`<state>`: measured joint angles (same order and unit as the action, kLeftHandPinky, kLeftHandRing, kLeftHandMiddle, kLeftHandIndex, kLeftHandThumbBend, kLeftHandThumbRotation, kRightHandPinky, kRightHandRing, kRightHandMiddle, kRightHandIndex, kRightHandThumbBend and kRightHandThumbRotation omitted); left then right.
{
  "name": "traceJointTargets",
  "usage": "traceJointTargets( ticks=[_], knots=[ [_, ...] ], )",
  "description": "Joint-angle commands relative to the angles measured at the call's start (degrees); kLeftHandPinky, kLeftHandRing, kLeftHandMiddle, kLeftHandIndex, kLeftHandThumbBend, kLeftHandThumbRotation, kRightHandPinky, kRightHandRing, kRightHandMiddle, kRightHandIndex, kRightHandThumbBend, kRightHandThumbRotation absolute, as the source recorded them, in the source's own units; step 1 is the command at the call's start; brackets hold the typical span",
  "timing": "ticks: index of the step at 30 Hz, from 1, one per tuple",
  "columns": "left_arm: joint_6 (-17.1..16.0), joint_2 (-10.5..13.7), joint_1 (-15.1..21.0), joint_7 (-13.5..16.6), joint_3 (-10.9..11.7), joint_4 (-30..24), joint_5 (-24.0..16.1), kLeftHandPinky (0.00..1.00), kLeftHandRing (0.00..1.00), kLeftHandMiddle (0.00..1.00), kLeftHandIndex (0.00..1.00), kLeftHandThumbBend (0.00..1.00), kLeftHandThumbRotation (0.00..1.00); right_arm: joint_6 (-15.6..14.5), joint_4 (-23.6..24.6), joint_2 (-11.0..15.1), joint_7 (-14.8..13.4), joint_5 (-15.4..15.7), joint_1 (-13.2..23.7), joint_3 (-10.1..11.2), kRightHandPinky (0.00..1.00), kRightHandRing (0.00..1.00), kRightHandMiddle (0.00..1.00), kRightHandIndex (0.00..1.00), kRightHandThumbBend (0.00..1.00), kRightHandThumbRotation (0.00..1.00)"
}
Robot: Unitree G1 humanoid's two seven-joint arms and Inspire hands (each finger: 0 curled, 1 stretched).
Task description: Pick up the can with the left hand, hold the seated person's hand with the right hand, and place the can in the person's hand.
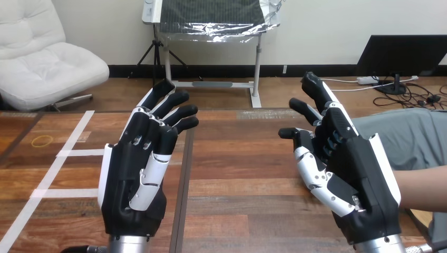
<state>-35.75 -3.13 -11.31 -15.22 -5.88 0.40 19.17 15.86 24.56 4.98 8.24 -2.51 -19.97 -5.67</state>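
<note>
Left hand [132, 184] and right hand [358, 176], two in all, are held with bent fingers above one table [237, 163].

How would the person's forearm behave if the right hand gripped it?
The person's forearm, being a living limb, would probably give slightly rather than feel stiff. It may move by itself, so the open right hand should close gently.

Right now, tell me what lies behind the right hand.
Behind the right hand the person's forearm shows at the view's right edge, along with the wooden table. The hand covers where the forearm ends, so whether they touch cannot be told.
</note>
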Motion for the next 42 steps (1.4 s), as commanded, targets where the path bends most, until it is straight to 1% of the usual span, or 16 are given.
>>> traceJointTargets(
  ticks=[1,10,19,31,34,35,37,38,40,41,42],
  knots=[
    [-1.3,-2.1,2.1,-0.2,-0.1,-0.3,-0.2,0.71,0.74,0.78,0.81,0.60,0.53,-0.1,0.3,0.1,0.4,-1.0,3.7,0.5,0.71,0.93,0.98,0.95,0.09,0.12],
    [-1.4,-2.2,2.1,-0.1,-0.2,-0.3,-0.4,0.71,0.74,0.78,0.81,0.61,0.52,-0.4,0.3,0.2,0.5,-0.6,3.8,0.7,0.69,0.92,0.98,0.96,0.10,0.11],
    [-1.4,-2.0,2.1,-0.3,-0.2,-0.3,-0.2,0.71,0.74,0.78,0.81,0.61,0.52,-0.1,0.0,0.4,0.8,-0.6,4.1,1.0,0.67,0.92,0.98,0.95,0.09,0.11],
    [-0.8,-2.1,2.0,0.1,-0.3,-0.8,-0.4,0.71,0.73,0.77,0.81,0.62,0.53,-0.1,-0.3,0.3,1.4,-1.7,4.3,1.3,0.67,0.93,0.98,0.94,0.10,0.10],
    [-1.8,-2.4,2.1,1.3,0.2,-0.4,-2.3,0.71,0.73,0.77,0.81,0.62,0.53,-0.1,-0.3,0.2,1.5,-1.8,4.3,1.3,0.67,0.92,0.98,0.94,0.10,0.10],
    [-2.5,-2.6,2.2,2.6,0.7,-0.3,-4.3,0.70,0.73,0.77,0.81,0.62,0.53,-0.2,-0.2,0.2,1.4,-1.8,4.3,1.4,0.67,0.92,0.98,0.94,0.10,0.10],
    [-3.3,-2.9,2.2,4.2,1.2,-0.1,-6.7,0.70,0.73,0.77,0.81,0.62,0.55,-0.4,-0.1,0.3,1.4,-1.7,4.2,1.4,0.66,0.92,0.97,0.93,0.10,0.10],
    [-4.4,-3.3,2.4,5.9,1.8,0.2,-9.2,0.70,0.73,0.77,0.81,0.63,0.55,-0.4,-0.1,0.2,1.3,-1.7,4.2,1.4,0.66,0.92,0.97,0.93,0.11,0.10],
    [-5.7,-3.6,2.6,8.1,2.4,0.7,-12.0,0.70,0.74,0.77,0.81,0.62,0.56,-0.4,-0.2,0.2,1.3,-1.6,4.3,1.4,0.66,0.92,0.97,0.93,0.11,0.09],
    [-6.8,-4.1,2.8,10.1,3.2,0.9,-14.6,0.70,0.74,0.77,0.81,0.62,0.56,-0.4,-0.2,0.2,1.3,-1.6,4.3,1.4,0.66,0.91,0.97,0.93,0.11,0.09],
    [-7.4,-4.3,3.0,11.6,3.6,1.0,-16.3,0.71,0.74,0.78,0.81,0.61,0.55,-0.4,-0.2,0.2,1.3,-1.7,4.3,1.4,0.66,0.91,0.97,0.93,0.11,0.09]
  ],
)
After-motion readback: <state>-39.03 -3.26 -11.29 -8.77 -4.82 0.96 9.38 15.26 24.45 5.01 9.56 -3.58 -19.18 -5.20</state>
